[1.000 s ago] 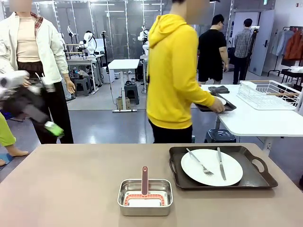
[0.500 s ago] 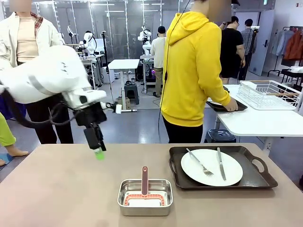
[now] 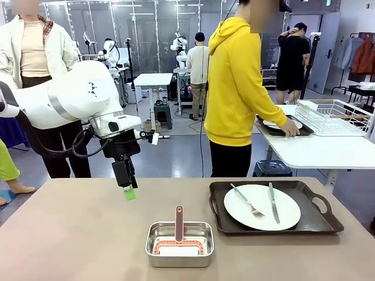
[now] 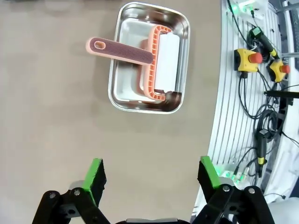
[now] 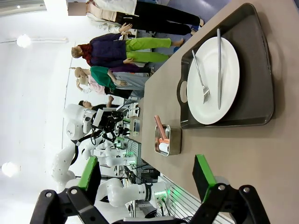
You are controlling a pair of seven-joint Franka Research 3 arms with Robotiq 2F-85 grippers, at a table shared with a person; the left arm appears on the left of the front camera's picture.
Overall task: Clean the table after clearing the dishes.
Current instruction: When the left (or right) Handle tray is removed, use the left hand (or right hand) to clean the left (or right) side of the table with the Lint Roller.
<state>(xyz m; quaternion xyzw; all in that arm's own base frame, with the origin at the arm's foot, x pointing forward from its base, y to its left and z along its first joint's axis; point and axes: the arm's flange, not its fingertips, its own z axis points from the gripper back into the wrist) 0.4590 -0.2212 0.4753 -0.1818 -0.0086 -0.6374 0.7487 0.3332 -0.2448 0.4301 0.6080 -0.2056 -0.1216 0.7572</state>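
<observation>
l gripper wide open, empty, hanging over table left of centre. steel pan w/ pink brush near-centre. plate, fork, knife on dark tray at right. r gripper wide open, empty. person's hand on 2nd tray, far white table.

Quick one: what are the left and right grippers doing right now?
Left gripper: jaws open, holding nothing.
Right gripper: jaws open, holding nothing.
</observation>
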